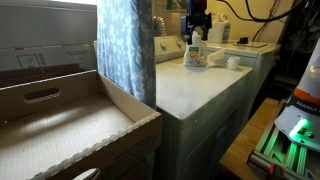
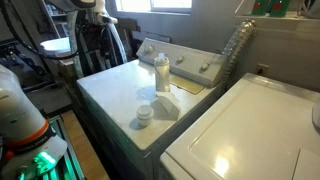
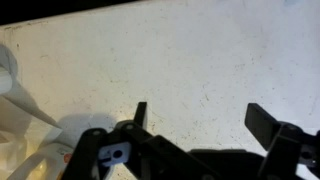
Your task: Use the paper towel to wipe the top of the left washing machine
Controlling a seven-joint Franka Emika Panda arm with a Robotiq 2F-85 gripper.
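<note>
Jaws wide apart on your gripper (image 3: 200,115) in the wrist view, with nothing between them and only the speckled white top of the left washing machine (image 3: 200,50) beneath. At that view's left edge a white shape (image 3: 15,95) is cut off (bottle or towel, you can't tell from here).

In an exterior view your gripper (image 1: 197,22) hangs dark above the detergent bottle (image 1: 195,56), its upper part cropped by the frame. Your paper towel (image 1: 214,58) is a small white wad on the machine top, just beside the bottle, between it and the little cup (image 1: 232,62). It shows creases.

In an exterior view the bottle (image 2: 161,72) and cup (image 2: 145,113) stand on that same top (image 2: 105,95). The wad is hard to pick out there against the white surface, and the arm (image 2: 90,8) is cropped at the upper edge.
</note>
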